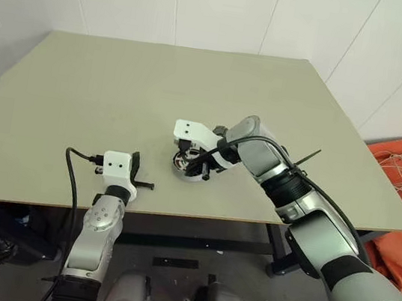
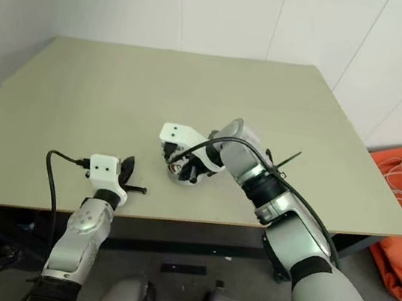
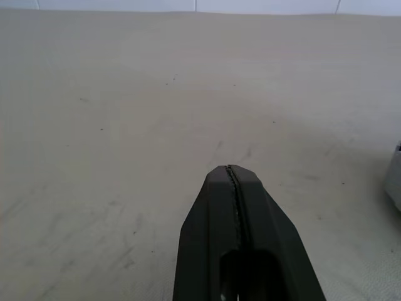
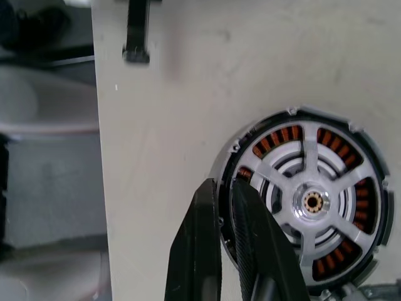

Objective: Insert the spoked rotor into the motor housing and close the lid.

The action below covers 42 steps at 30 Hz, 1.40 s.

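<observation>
Housing [image 4: 301, 204] sits on the table [image 1: 119, 93]. My right claw [image 4: 227, 188] pinches its rim; my left claw [image 3: 233, 179] is closed, empty.

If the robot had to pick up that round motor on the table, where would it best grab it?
Probably by the rim, from above. The motor housing lies flat, open face up, with spokes and copper windings inside, so the thin outer wall is the graspable edge. The right gripper already has its fingers straddling that wall, one inside, one outside.
</observation>
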Tool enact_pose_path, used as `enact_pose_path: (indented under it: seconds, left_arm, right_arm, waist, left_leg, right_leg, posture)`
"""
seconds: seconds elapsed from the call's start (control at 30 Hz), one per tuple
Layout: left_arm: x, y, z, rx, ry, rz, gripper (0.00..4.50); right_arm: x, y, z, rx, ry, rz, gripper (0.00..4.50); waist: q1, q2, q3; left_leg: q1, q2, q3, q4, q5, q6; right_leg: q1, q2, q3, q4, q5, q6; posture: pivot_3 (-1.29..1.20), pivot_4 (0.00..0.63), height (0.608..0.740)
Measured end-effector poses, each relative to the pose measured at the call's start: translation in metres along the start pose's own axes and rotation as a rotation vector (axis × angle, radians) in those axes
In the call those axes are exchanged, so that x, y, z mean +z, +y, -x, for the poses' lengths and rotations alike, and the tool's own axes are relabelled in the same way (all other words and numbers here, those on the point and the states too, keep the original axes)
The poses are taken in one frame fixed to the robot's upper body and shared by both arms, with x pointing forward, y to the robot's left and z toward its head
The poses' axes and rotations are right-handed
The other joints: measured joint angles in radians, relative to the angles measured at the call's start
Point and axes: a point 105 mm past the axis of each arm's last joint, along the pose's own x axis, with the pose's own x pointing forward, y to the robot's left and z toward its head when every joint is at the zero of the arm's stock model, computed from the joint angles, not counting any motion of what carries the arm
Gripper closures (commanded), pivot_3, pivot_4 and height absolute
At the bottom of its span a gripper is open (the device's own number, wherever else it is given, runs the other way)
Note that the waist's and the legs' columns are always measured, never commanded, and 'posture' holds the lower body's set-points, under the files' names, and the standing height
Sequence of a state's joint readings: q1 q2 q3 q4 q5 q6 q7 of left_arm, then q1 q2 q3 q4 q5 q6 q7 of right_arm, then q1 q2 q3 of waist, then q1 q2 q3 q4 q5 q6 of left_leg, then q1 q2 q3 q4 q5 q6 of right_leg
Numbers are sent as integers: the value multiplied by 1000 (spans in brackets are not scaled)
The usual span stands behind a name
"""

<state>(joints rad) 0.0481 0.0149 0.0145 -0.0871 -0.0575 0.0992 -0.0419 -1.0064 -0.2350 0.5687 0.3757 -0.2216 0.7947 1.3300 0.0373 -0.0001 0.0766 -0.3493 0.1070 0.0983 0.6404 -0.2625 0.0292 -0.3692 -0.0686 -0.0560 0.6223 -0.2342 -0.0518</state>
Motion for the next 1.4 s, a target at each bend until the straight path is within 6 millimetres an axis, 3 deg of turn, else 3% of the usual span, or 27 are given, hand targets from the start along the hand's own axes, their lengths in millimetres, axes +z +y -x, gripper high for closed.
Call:
enact_pose_path:
  seconds: [0.4,0.5,0.77,0.9,1.0,1.1,1.23,1.3,1.4]
  left_arm:
    - [-1,1,1,4,3,-2,4500]
    - [-1,1,1,4,3,-1,4500]
    - [-1,1,1,0,3,3,4500]
    - [-1,1,1,0,4,3,4500]
    - [-1,1,1,0,4,3,4500]
    - [0,1,0,-5,2,4,4500]
    - [0,3,0,0,2,-1,4500]
    - [0,5,0,3,2,-2,4500]
    - [0,7,0,7,3,-6,4500]
  right_arm:
    - [6,-13,-4,-74,-27,-41,4200]
    - [6,-14,-2,-77,-37,-12,3612]
    - [8,-16,2,-86,-55,34,1040]
    - [15,-16,3,-84,-99,43,1040]
    - [38,-18,9,-114,-226,48,1040]
    - [65,-28,27,-192,-349,73,1040]
    - [79,-53,58,-392,-434,104,1936]
    - [71,-66,69,-486,-421,119,2628]
    - [43,-88,88,-638,-348,121,3679]
  waist:
    - [8,1,1]
    - [7,1,1]
    - [4,1,1]
    - [4,1,1]
    - [4,1,1]
    - [4,1,1]
    - [8,1,1]
    - [8,1,1]
    - [6,1,1]
  left_leg:
    - [-1,8,5,0,9,-11]
    - [-1,8,5,-1,9,-11]
    - [-1,9,5,-2,9,-11]
    - [-2,9,5,-2,9,-11]
    - [-2,10,6,-2,9,-11]
    - [-1,10,6,-2,9,-12]
    - [-2,10,6,-2,9,-12]
    - [-2,10,6,-2,9,-12]
    - [-2,10,7,-3,9,-12]
  right_leg:
    - [2,0,-6,1,1,-1]
    - [2,0,-6,1,0,-1]
    - [1,0,-7,1,0,-2]
    - [1,0,-8,1,0,-2]
    - [0,0,-8,1,0,-3]
    - [0,0,-8,1,-1,-3]
    - [1,0,-8,0,-1,-3]
    - [1,0,-8,0,-1,-3]
    - [1,0,-8,0,-1,-3]
  posture:
    - [0,0,740]
    - [0,0,740]
    - [0,0,740]
    - [0,0,740]
    - [0,0,740]
    - [0,0,740]
    - [0,0,740]
    - [0,0,740]
    - [0,0,740]
